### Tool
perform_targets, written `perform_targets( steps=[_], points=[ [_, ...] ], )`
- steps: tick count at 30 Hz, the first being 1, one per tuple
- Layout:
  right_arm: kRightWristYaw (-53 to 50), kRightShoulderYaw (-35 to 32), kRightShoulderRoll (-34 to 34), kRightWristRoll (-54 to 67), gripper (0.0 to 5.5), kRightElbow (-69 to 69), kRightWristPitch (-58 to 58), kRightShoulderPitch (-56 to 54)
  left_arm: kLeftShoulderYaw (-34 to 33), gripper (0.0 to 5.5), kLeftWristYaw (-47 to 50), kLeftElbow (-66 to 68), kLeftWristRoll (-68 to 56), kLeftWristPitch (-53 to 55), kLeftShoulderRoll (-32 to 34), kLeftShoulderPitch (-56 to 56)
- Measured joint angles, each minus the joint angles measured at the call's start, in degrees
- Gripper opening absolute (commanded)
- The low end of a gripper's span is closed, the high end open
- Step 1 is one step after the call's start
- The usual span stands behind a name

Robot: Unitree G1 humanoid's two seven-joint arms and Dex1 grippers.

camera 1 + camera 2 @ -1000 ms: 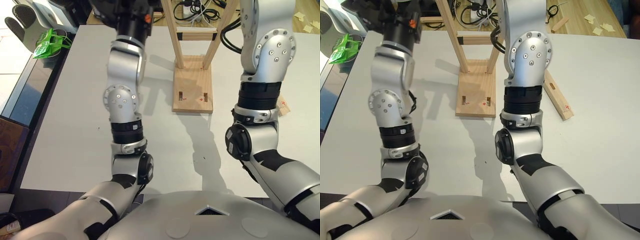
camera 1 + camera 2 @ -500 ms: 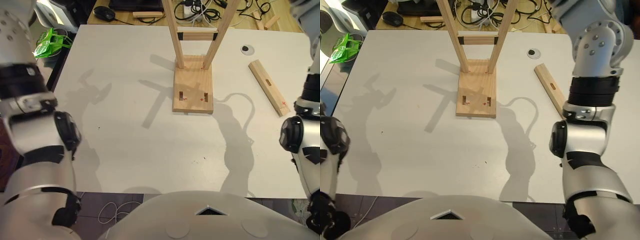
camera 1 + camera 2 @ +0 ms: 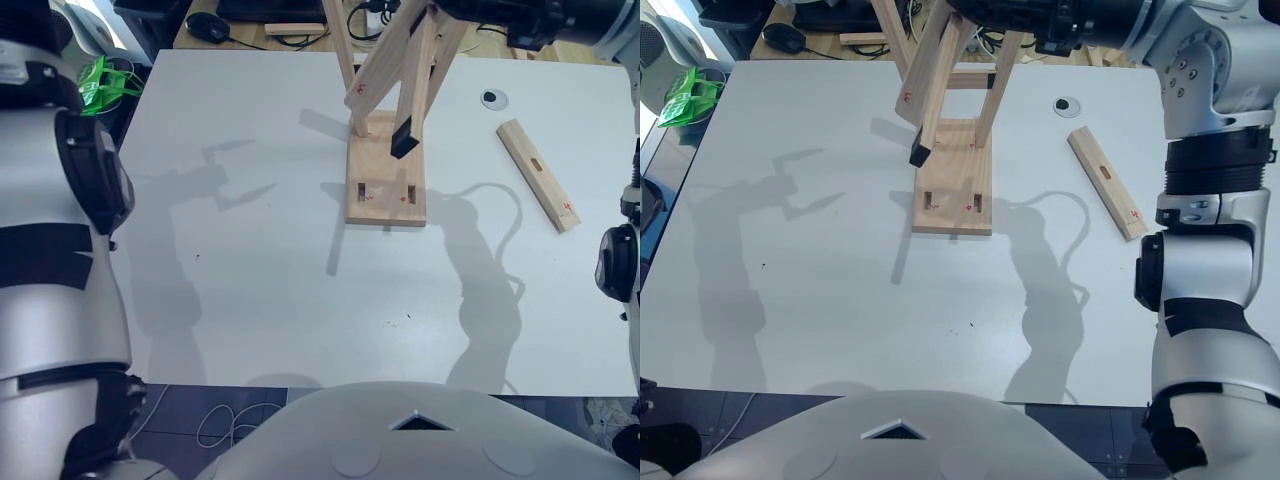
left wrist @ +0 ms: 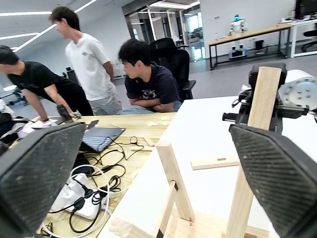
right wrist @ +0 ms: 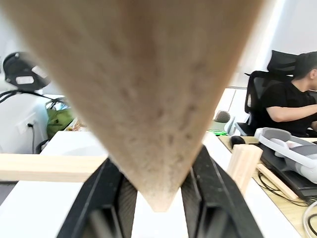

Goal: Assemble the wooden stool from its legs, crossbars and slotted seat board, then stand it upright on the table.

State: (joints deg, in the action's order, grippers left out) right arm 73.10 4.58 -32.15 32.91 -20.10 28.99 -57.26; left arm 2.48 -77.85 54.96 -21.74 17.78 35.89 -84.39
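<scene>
Gripping a long pale wooden stool leg [image 3: 928,70] between its black fingers, the right gripper [image 5: 158,201] holds it tilted above the far end of a flat, rectangular, slotted wooden seat board [image 3: 952,220]. The board lies on the white table [image 3: 840,300]. Two upright wooden legs [image 3: 997,85] joined by a short crossbar [image 3: 975,80] are already fitted in it. The held leg seems not to touch the board. A loose slotted wooden bar [image 3: 1105,183] lies well to the right. The left gripper [image 4: 158,163] has its two dark pads wide apart.
</scene>
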Motion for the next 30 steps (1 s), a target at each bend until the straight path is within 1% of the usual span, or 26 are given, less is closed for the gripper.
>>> perform_targets(
  steps=[5, 8, 15, 21, 25, 27, 28, 30],
  points=[
    [2.79, 1.03, 0.7, -0.62, 1.03, 3.05, 0.78, 0.18, 2.22, 5.4, -11.31, -1.34, 1.05, 5.56, -1.75, -1.86],
    [3.75, 1.01, 0.88, -0.35, 1.03, 5.43, 2.86, 0.93, 5.13, 5.4, -14.25, -7.17, -0.84, 9.56, -2.06, -1.09],
    [3.71, 0.86, 1.49, -0.02, 1.03, 9.09, 5.65, 2.88, 5.68, 5.4, -14.13, -13.66, -2.12, 15.02, -3.55, 2.53],
    [2.58, 0.85, 3.14, -0.23, 1.03, 9.7, 5.5, 3.07, 6.03, 5.4, -13.79, -26.05, -4.98, 24.19, -4.77, 9.39],
    [2.36, 0.91, 4.79, -0.45, 1.03, 9.66, 5.04, 3.07, 6.02, 5.4, -10.61, -31.65, -6.15, 27.66, -6.26, 12.73],
    [2.35, 0.92, 4.84, -0.48, 1.03, 10.03, 5.04, 3.09, 6.04, 5.4, -8.88, -31.97, -6.18, 27.95, -7.14, 13.34],
    [2.34, 0.92, 4.87, -0.48, 1.03, 10.31, 5.04, 3.1, 6.05, 5.16, -8.41, -32.02, -6.18, 28.0, -7.24, 13.38],
    [2.31, 0.92, 4.99, -0.48, 1.03, 10.6, 5.06, 3.32, 6.07, 4.88, -7.65, -32.43, -6.18, 28.27, -7.48, 13.68]
  ],
)
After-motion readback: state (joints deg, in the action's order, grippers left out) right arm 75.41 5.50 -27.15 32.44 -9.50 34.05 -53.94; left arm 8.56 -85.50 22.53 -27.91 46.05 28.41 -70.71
